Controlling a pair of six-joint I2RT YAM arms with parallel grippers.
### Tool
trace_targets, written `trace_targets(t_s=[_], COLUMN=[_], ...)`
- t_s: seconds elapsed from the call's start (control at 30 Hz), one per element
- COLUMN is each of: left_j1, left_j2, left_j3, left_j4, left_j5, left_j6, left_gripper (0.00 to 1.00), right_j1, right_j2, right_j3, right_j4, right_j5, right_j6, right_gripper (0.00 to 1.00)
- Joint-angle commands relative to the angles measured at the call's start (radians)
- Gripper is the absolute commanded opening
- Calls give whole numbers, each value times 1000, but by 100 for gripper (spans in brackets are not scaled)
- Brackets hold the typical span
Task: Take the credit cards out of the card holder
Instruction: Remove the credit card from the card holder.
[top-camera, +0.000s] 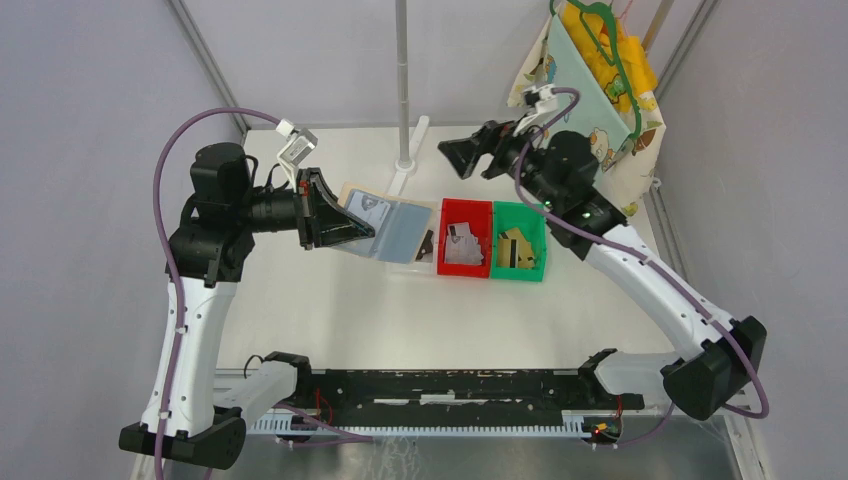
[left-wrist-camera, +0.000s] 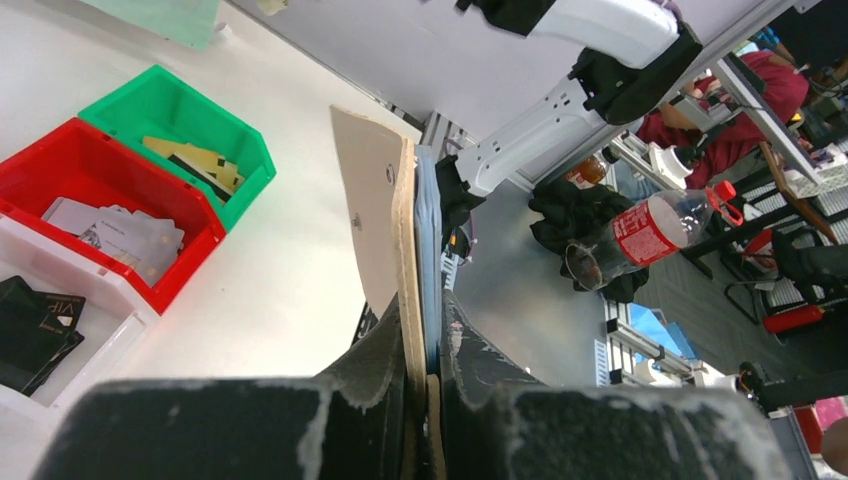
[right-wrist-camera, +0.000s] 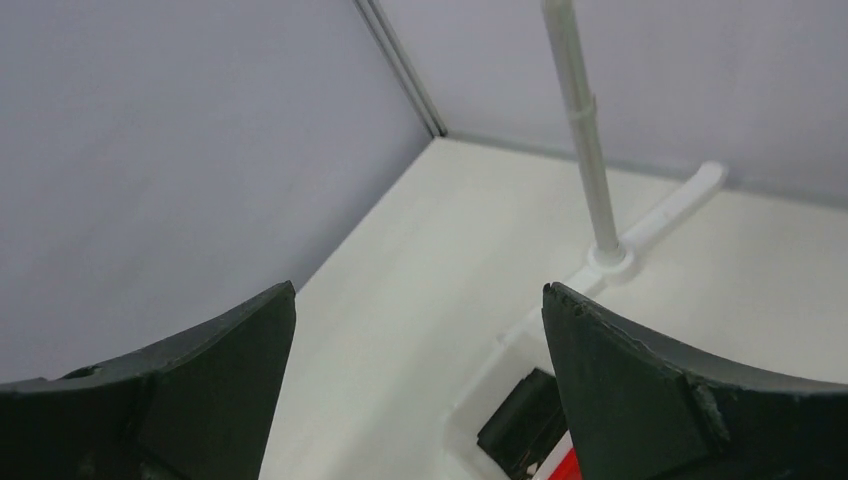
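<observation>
My left gripper (top-camera: 362, 232) is shut on the card holder (top-camera: 390, 228), a tan flat holder with a pale blue-grey inner pocket, held open above the table left of the bins. A silver-grey card (top-camera: 368, 208) shows in its left half. In the left wrist view the holder (left-wrist-camera: 390, 200) stands edge-on between my fingers (left-wrist-camera: 372, 345). Black credit cards (left-wrist-camera: 30, 330) lie in the white bin (left-wrist-camera: 100, 345), silver ones (left-wrist-camera: 120, 230) in the red bin (top-camera: 465, 262), gold ones (left-wrist-camera: 195, 160) in the green bin (top-camera: 520, 268). My right gripper (top-camera: 458, 158) hangs open and empty behind the bins (right-wrist-camera: 419, 290).
A thin white pole on a stand (top-camera: 403, 90) rises at the back middle. A patterned cloth bag (top-camera: 600, 80) hangs at the back right. The frame's walls close the table's left, back and right sides.
</observation>
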Motion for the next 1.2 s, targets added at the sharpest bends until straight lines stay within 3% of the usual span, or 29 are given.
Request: trace_targets(t_s=[0.0,0.1,0.2,0.27,0.57,0.63,0.8,0.93,0.97,1.07,1.17], left_j1=[-3,-1,-2,-2,-3,-3,-3,-2,-2,-4,-2], left_j2=[-17,-21,-22,-20,-18,-19,-22,-24,-22,-18,-6], left_j3=[19,20,20,18,29,26,22,16,14,13,12], left_j4=[-71,-107,-136,-148,-157,-157,-168,-169,-169,-171,-170], left_j5=[50,52,52,52,62,66,70,48,33,-46,-106], left_j6=[141,191,232,246,250,250,271,283,289,309,317], left_gripper=[2,2,2,2,2,2,2,2,2,5,3], right_j1=[-99,-100,-87,-59,95,111,131,144,145,157,169], right_j2=[-68,-66,-66,-71,-23,-11,23,44,48,63,70], right_j3=[4,26,-35,-65,-14,-13,-5,-5,-10,-40,-54], right_j4=[68,126,342,429,283,273,274,333,358,458,460], right_j5=[-372,-570,-757,-803,-871,-862,-856,-833,-831,-843,-848], right_j6=[-44,-15,117,143,-49,-72,-63,15,50,152,161], right_gripper=[98,98,98,98,98,93,66,27,23,26,53])
